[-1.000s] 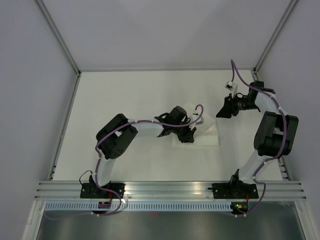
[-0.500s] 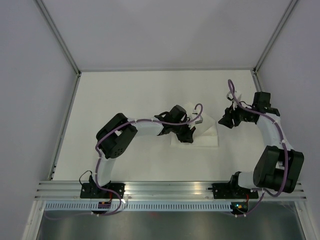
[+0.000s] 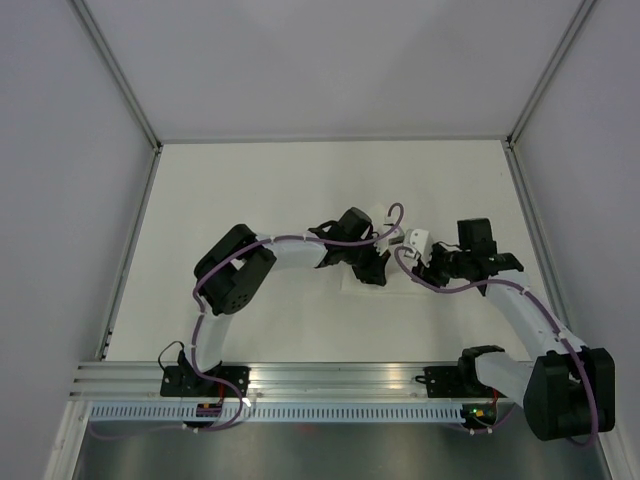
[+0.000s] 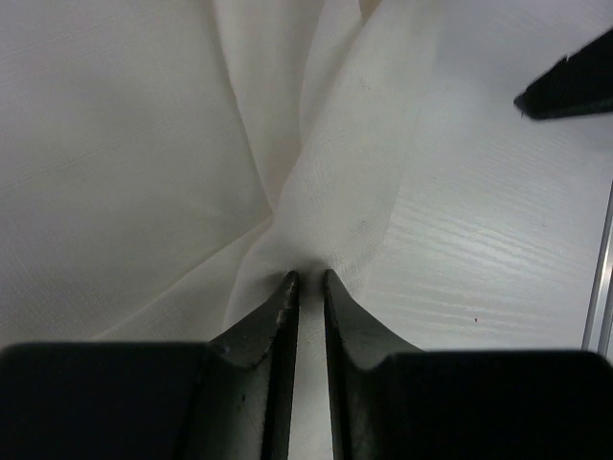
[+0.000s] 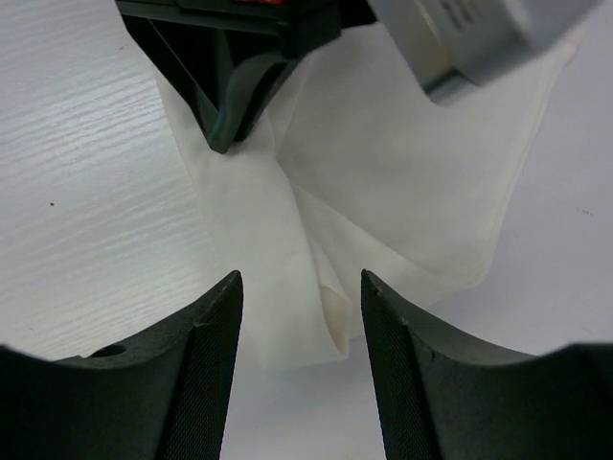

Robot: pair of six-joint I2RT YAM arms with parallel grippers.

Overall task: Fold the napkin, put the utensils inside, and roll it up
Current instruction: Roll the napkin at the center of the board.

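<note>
Napkin (image 4: 144,172) lies rumpled on the white tabletop (image 4: 498,249), slightly toward 3 o'clock of table centre in my top view. Left gripper (image 4: 308,280) sits at its 9 o'clock side, fingers narrow, and I read them as pinching a gathered fold. Right gripper (image 5: 302,287) is at its 3 o'clock side, fingers wide, holding nothing, hovering above the napkin.

The left arm (image 3: 285,252) bends at the elbow and reaches right toward mid-table. The left gripper (image 4: 308,278) sits low, jaws almost together, pinching a fold of the napkin (image 4: 134,163). The right arm (image 3: 520,305) stretches forward and leftward, and the right gripper (image 5: 300,283) faces the left one from close by, jaws spread apart.
</note>
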